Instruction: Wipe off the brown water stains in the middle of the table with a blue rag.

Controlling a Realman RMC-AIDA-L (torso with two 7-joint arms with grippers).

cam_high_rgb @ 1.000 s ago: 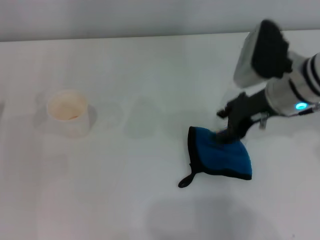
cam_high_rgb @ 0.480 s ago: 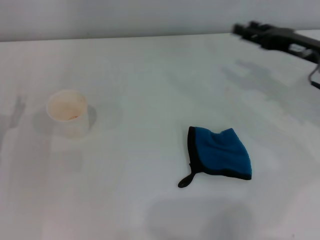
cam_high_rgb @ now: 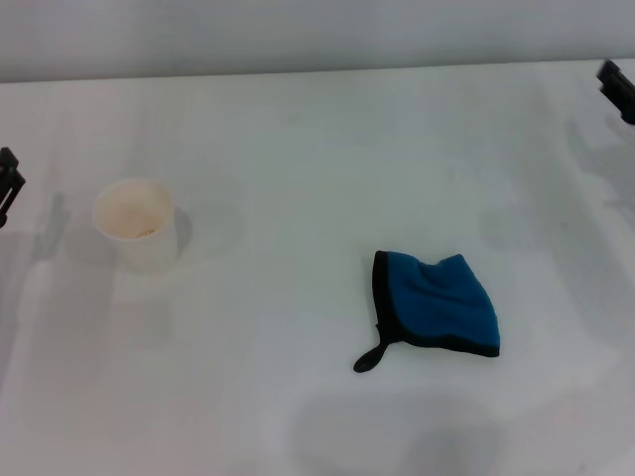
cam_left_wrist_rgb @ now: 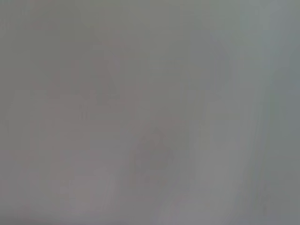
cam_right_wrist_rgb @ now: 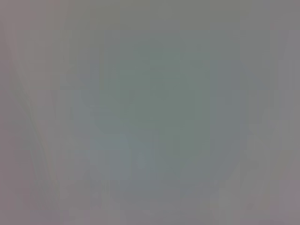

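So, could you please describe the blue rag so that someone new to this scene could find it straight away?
On the wide white table, look right of centre, well away from the white paper cup on the left. The blue rag lies there loosely crumpled, touched by neither end effector. It is the only bright blue thing, fuzzy, with black edging and a small black corner loop.

The head camera looks forward and down over the tabletop [cam_high_rgb: 317, 129] from well above; both wrist cameras show only featureless grey, sharing nothing recognisable with it.
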